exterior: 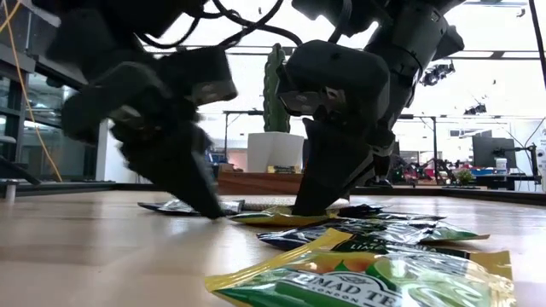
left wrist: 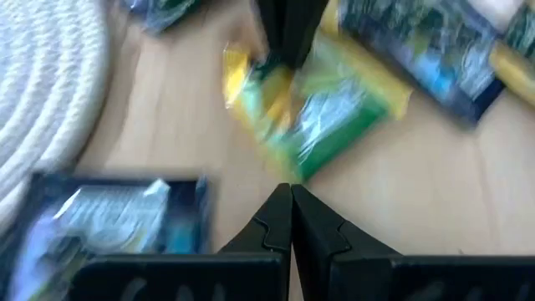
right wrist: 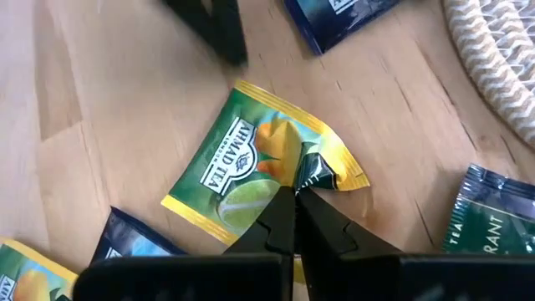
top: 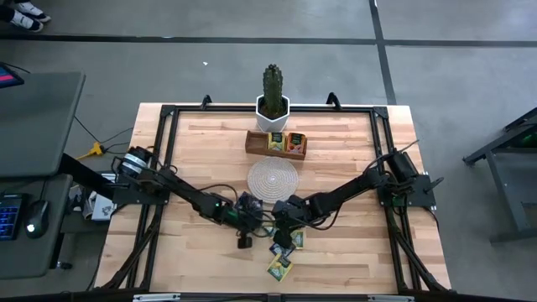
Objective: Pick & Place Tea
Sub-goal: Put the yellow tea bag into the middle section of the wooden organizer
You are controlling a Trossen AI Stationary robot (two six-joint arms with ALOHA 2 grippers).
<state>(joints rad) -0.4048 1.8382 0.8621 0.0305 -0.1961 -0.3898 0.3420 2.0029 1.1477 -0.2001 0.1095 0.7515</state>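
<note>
A round woven mat (top: 273, 179) lies on the wooden table (top: 201, 151), just beyond the two claws. Farther beyond the mat stands a brown wooden tray (top: 276, 143). Behind the tray, farthest from the claws, a cactus (top: 273, 88) stands in a white pot (top: 272, 115).

Both claws meet beside scattered tea sachets (top: 280, 266).

Grey concrete floor (top: 252, 50) around light wooden plank tabletop (top: 210, 147), crossed by dark lines. Grey side desk (top: 33, 126) beside tabletop; on it black computer mouse (top: 33, 225) and keyboard with blue-lit keys (top: 7, 216). Yellow cable (top: 92, 151) on floor near desk. Low view: bright windows (exterior: 503, 102) behind, dark frames, distant cluttered benches (exterior: 478, 175).
</note>
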